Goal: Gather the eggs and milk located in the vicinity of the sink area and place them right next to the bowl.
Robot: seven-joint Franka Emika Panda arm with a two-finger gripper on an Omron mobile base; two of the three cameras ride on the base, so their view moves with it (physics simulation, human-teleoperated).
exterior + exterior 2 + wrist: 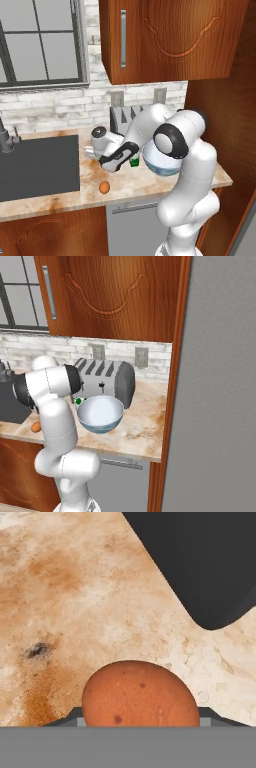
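Note:
In the hand view an orange-brown egg [140,694] sits between my gripper's [141,718] two dark tips, which are open and not holding it. It is on the speckled counter, near the sink's rounded corner [200,562]. From the left base my gripper [89,151] is low by the sink [35,165]. The egg [104,187] [36,426] lies on the counter nearer the front edge. The milk [134,161], its green showing [78,401], stands mostly hidden behind my forearm. The pale blue bowl [162,165] [100,413] is to the right.
A silver toaster [105,381] [122,117] stands against the brick wall behind the bowl. The faucet [6,140] rises at the sink's far left. A wooden side panel [220,125] closes the counter on the right, with cabinets overhead.

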